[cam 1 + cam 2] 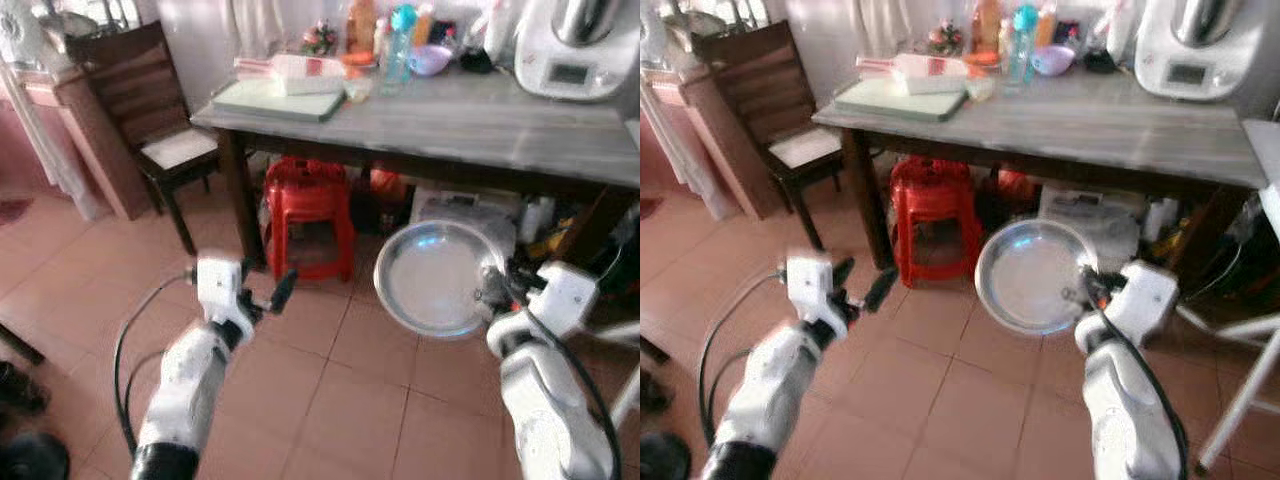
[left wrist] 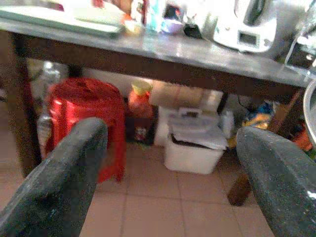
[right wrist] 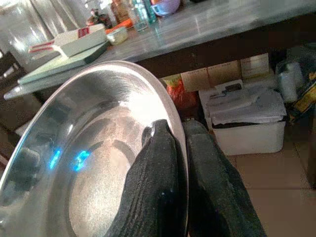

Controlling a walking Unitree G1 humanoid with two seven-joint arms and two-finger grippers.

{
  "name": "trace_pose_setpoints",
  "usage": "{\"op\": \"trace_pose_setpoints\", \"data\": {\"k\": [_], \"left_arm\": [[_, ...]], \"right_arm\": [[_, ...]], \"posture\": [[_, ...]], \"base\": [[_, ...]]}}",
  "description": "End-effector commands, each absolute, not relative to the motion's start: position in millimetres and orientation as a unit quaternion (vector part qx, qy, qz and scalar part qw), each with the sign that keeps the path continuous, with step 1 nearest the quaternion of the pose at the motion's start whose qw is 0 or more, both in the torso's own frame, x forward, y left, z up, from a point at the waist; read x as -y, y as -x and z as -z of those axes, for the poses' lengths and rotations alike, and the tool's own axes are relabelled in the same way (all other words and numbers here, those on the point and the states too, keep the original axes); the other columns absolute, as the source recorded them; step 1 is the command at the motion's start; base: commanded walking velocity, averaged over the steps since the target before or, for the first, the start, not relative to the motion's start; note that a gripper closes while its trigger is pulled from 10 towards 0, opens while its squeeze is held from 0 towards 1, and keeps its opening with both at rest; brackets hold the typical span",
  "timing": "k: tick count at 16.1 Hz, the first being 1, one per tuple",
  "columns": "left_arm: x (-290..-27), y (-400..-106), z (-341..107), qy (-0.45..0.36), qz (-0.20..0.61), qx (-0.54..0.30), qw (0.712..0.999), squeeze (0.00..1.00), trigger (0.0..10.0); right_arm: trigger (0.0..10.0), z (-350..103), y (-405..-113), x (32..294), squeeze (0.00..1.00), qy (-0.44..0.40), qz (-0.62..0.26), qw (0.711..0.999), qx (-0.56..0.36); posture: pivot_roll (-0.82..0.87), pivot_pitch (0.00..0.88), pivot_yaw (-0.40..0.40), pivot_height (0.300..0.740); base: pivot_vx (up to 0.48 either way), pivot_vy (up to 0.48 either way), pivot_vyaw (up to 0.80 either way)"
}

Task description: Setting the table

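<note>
Right pincer: my right pincer (image 3: 180,148) is clenched on the rim of the steel plate (image 1: 437,277), one finger on the inside face, one on the back.
Plate: it hangs on edge from my grip, its hollow face turned toward my head, out over the tiled floor (image 1: 330,400) and short of the counter (image 1: 480,125).
Left pincer: my left pincer (image 1: 262,293) is released, fingers spread wide, grasping nothing, held level beside the right one.
Step in hand, as I judge it: carry the plate forward and up to the bare stretch of counter ahead of my right pincer.
Doing it well: I should lift above the counter edge before reaching in, roll the wrist so the plate lies flat, lower it onto the wood, then let go. A rim pinch is thin, so I should move slowly.
Keep clear of: the cutting board (image 1: 275,100) and bottles (image 1: 398,42) far ahead of my left pincer, and the white appliance (image 1: 575,50) beyond my right.
Right wrist view adds: exactly how the fingers straddle the rim.
Left wrist view adds: the red stool (image 2: 86,123) and white bin (image 2: 195,145) under the counter, straight ahead of my open fingers.
</note>
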State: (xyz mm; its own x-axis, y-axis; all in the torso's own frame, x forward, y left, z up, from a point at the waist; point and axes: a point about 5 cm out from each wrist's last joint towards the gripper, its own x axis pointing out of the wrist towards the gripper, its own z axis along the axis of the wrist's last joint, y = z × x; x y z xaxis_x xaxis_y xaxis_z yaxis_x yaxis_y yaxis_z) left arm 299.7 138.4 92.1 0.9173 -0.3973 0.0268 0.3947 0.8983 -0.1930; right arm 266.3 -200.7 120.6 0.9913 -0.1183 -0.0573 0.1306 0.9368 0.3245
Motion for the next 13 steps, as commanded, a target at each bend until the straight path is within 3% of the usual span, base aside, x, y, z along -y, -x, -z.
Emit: {"op": "trace_pose_setpoints", "data": {"k": [1, 2, 5, 13], "left_arm": [[-143.1, -300.5, -95.7, 0.094, 0.200, 0.002, 0.975, 0.00, 10.0], [-143.7, -299.0, -97.6, 0.096, 0.209, 0.008, 0.973, 0.00, 10.0], [-142.3, -297.0, -99.3, 0.098, 0.217, 0.014, 0.971, 0.00, 10.0], [-142.2, -297.1, -100.3, 0.103, 0.209, 0.017, 0.972, 0.00, 10.0]], "right_arm": [[10.0, -130.3, -266.7, 200.7, 0.00, -0.157, 0.059, 0.986, 0.004], [10.0, -130.4, -263.4, 203.1, 0.00, -0.148, 0.063, 0.987, 0.005], [10.0, -126.0, -255.9, 206.0, 0.00, -0.143, 0.068, 0.987, -0.002], [10.0, -128.1, -255.5, 204.4, 0.00, -0.137, 0.065, 0.988, 0.003]], "posture": [[-0.02, 0.000, 0.028, 0.740], [-0.02, 0.000, 0.028, 0.740], [-0.03, 0.000, 0.031, 0.740], [-0.03, 0.000, 0.032, 0.740]], "base": [[0.000, 0.000, 0.00], [0.000, 0.000, 0.00], [0.480, 0.000, -0.37], [0.480, 0.000, -0.05]]}}
